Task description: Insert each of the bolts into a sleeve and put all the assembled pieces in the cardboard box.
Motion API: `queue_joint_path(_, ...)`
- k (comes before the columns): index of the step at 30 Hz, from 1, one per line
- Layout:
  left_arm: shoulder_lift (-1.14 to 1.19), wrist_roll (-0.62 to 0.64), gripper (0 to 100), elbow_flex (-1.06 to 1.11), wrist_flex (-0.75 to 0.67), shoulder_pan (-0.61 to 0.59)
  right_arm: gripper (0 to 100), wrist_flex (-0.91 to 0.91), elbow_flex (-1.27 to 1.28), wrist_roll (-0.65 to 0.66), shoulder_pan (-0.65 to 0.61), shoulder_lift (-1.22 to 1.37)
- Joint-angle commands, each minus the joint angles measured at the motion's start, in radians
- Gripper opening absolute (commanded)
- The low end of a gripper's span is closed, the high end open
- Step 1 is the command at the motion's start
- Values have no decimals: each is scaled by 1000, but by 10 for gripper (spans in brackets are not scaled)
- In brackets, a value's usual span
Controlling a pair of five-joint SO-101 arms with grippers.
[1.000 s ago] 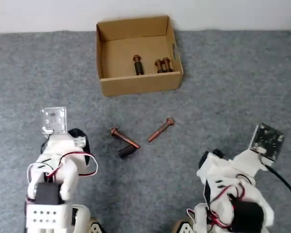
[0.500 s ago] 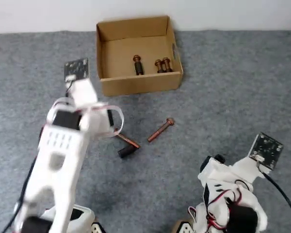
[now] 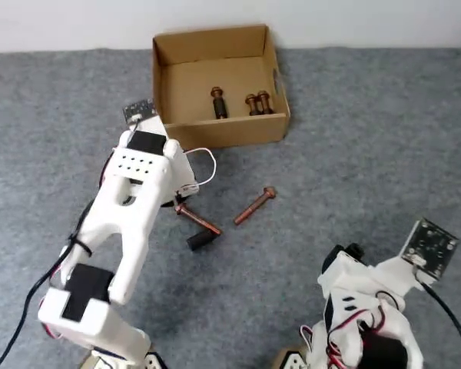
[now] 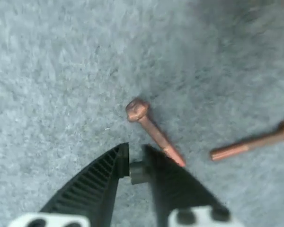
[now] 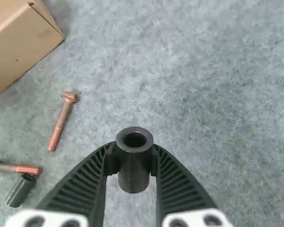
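Two copper bolts lie on the grey carpet, one [image 3: 197, 221] touching a loose dark sleeve [image 3: 202, 240], the other [image 3: 255, 206] to its right. My left arm [image 3: 142, 184] stretches over the first bolt's head. In the left wrist view my left gripper [image 4: 136, 151] hangs above that bolt [image 4: 154, 132], its fingers a narrow gap apart, with the sleeve [image 4: 137, 172] on the carpet showing through the gap. My right gripper [image 5: 134, 153] is shut on another dark sleeve [image 5: 132, 177], held upright at the front right. The cardboard box [image 3: 219, 132] holds three assembled pieces [image 3: 218, 103].
The box stands at the back centre, just beyond my left arm. The right arm's base [image 3: 369, 323] sits at the front right. Open carpet lies to the right of the bolts and between the two arms.
My left arm has swung from its folded pose at the front left forward over the bolt beside the sleeve. The right arm has barely shifted, still gripping its sleeve.
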Motion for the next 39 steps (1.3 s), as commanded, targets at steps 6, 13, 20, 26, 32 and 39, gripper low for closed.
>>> queue_joint_path(6, 75, 40, 159, -42, -5, 78, 8, -25, -5, 3, 10, -33)
queue_joint_path(13, 201, 54, 159, -44, -75, 72, 8, -25, -5, 3, 8, -33)
queue_joint_path(20, 221, 51, 159, -82, -144, 28, 8, -25, -5, 3, 8, -27)
queue_joint_path(26, 224, 51, 159, -81, -187, 28, 8, -25, -3, 3, 7, -24)
queue_joint_path(32, 296, 52, 159, -85, -189, 23, 8, -25, 2, 3, 5, -24)
queue_joint_path(39, 362, 55, 98, -113, -183, -2, 8, -25, 2, 3, 5, -24)
